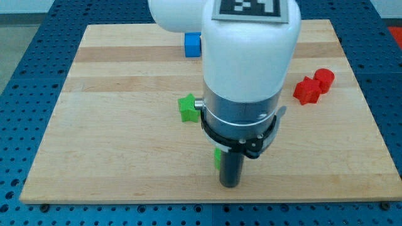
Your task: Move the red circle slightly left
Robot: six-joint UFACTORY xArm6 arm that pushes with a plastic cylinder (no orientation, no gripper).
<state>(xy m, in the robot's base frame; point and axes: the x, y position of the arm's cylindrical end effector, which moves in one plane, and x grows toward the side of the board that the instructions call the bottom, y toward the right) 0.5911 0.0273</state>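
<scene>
Nearest the camera, my tip [230,185] rests on the wooden board [113,157] close to its bottom edge, at the end of the dark rod under the white arm [248,63]. No gripper is fitted, so nothing opens or closes. A second green block [217,158] peeks out just left of the rod, mostly hidden. Up and to the left sits a green star block [187,108]. The red circle [325,79] lies well apart at the view's right, touching a red block [307,90] of unclear shape. A blue block [192,44] sits near the top edge.
</scene>
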